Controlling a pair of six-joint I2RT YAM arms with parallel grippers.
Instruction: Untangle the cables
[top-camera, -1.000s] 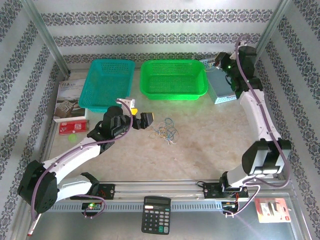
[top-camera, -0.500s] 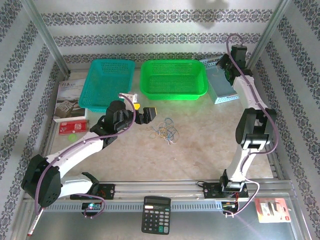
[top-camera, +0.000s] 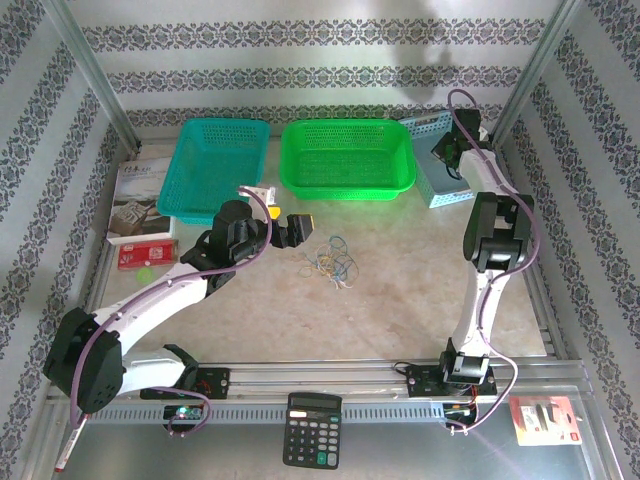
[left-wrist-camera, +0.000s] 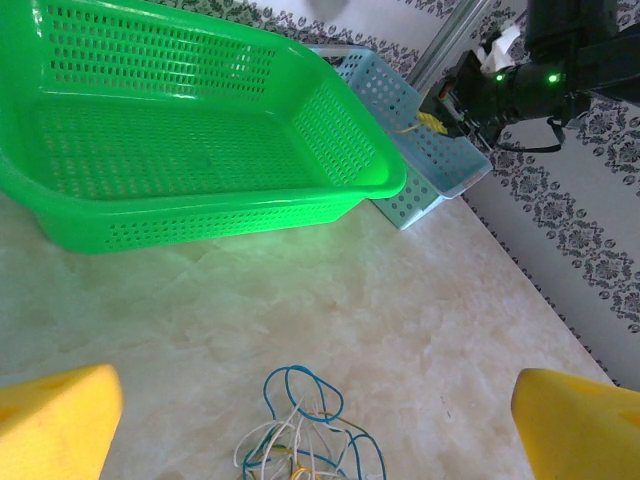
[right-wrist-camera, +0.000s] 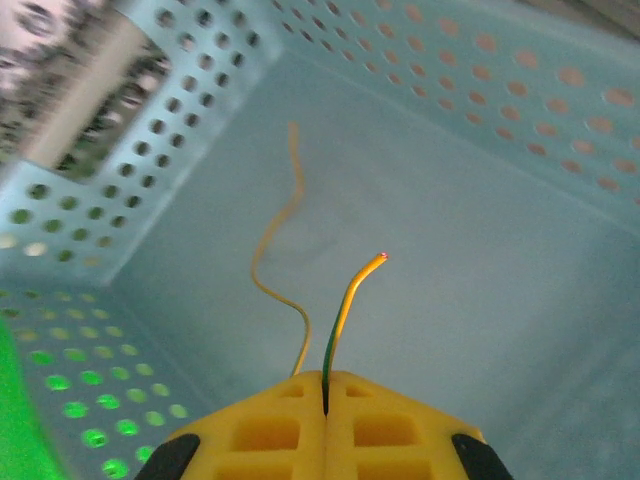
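From above, the cables (top-camera: 330, 262) lie in a loose tangle on the desk (top-camera: 410, 290), just beside the left tool (top-camera: 285, 225). Its wrist view shows its yellow fingers (left-wrist-camera: 55, 415) spread wide, nothing between them. The right wrist view shows what the overhead view cannot resolve: the right tool (right-wrist-camera: 325, 385) pinches a yellow wire (right-wrist-camera: 345, 300) inside the pale blue basket (right-wrist-camera: 480, 150).

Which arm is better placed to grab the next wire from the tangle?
Left. The left gripper, open, hangs beside the cables; the right gripper is shut on a yellow wire over the pale blue basket.
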